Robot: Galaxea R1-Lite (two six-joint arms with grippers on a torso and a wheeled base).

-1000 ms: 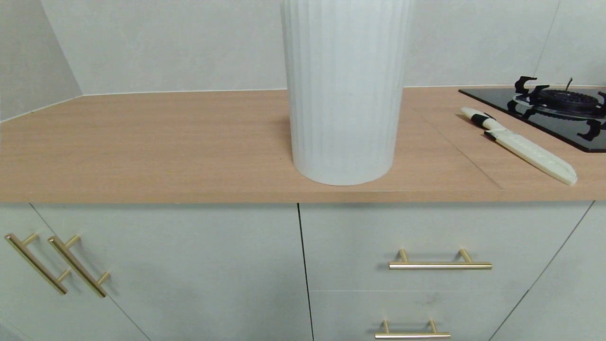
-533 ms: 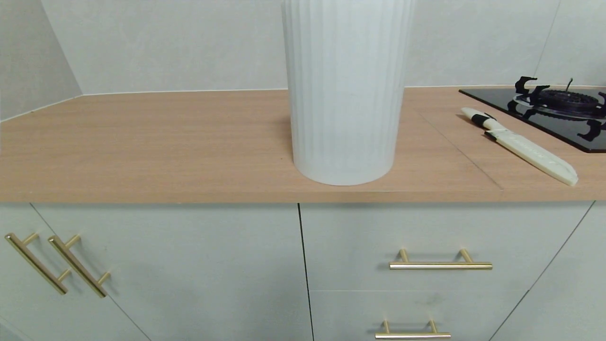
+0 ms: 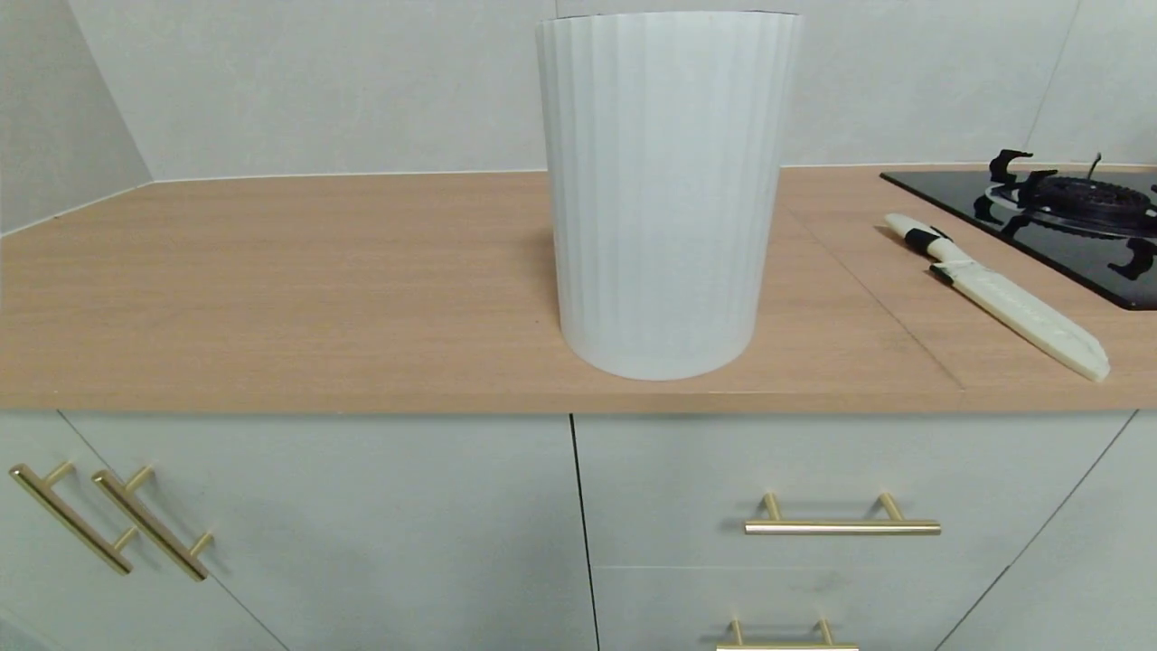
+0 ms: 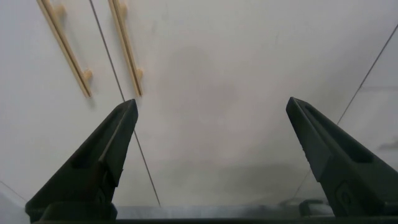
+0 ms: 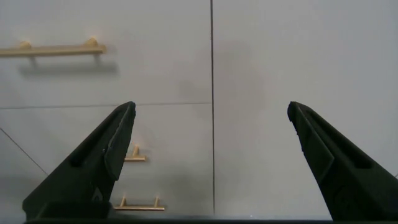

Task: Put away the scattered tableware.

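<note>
Wooden tabletop holds a tall white ribbed bin; a cream knife lies to its right, near the hob. Left gripper and right gripper gape wide facing cabinets.

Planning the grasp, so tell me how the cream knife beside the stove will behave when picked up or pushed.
The knife looks stiff and light; lying flat on the counter, it probably won't roll. Its low, smooth blade may slip when gripped. The tip lies near the front edge; a push could slide it off.
</note>
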